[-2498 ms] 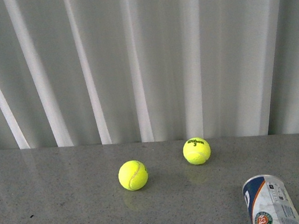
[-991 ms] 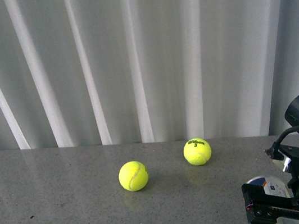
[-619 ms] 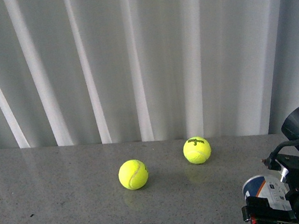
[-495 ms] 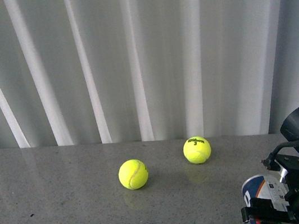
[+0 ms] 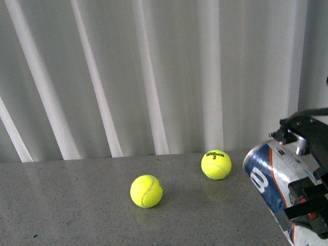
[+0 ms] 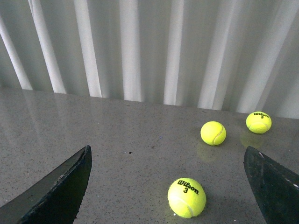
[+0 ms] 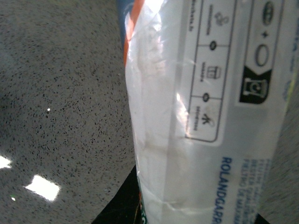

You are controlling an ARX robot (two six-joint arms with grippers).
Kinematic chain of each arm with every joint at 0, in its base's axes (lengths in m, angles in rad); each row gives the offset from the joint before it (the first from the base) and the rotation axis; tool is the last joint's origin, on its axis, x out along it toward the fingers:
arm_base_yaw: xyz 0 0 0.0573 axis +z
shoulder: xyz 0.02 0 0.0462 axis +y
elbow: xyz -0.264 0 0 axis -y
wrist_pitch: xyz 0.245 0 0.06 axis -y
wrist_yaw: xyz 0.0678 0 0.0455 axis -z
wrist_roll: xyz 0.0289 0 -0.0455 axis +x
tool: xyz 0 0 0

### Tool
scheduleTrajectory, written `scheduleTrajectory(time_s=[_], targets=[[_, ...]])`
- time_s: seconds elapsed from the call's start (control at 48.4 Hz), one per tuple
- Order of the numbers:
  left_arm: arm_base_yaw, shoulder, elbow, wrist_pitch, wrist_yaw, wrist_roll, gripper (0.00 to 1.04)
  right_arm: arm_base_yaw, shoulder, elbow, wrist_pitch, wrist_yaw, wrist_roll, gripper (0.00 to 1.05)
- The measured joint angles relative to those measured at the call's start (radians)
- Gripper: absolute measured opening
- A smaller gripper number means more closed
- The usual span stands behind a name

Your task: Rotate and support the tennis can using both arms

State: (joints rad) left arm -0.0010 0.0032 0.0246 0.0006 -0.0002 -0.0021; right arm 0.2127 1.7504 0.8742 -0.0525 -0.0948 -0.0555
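Now | right gripper [image 5: 305, 203] clamps tilted can [image 5: 264, 177] | left gripper [image 6: 166, 156] wide, empty | likely light, slick, crushable; support free end.

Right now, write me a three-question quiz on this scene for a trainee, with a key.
1. Which gripper holds the clear plastic tennis can with the navy-white-orange label?
2. How many yellow felt tennis balls show in the left wrist view? A: two. B: three. C: five.
3. True or false: the left gripper is open and holds nothing.

Key
1. The right gripper; it holds the can tilted, with the far end clear of the grey speckled table.
2. B.
3. True.
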Motion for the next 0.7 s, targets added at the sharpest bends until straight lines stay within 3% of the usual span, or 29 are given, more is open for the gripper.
scheduleTrajectory(time_s=[0.124, 0.145, 0.289, 0.413, 0.702], targets=[[0.000, 0.000, 0.000, 0.000, 0.000, 0.000, 0.98, -0.002, -0.050, -0.035, 0.068, 0.037, -0.183, 0.15], [0.000, 0.000, 0.000, 0.000, 0.000, 0.000, 0.98, -0.003, -0.063, -0.056, 0.104, 0.037, -0.276, 0.14], [0.000, 0.000, 0.000, 0.000, 0.000, 0.000, 0.98, 0.000, -0.106, -0.134, 0.151, -0.011, -0.529, 0.10], [0.000, 0.000, 0.000, 0.000, 0.000, 0.000, 0.98, 0.033, -0.121, -0.217, 0.168, -0.013, -0.844, 0.06], [0.000, 0.000, 0.000, 0.000, 0.000, 0.000, 0.98, 0.055, -0.009, -0.248, 0.329, 0.064, -1.188, 0.06]])
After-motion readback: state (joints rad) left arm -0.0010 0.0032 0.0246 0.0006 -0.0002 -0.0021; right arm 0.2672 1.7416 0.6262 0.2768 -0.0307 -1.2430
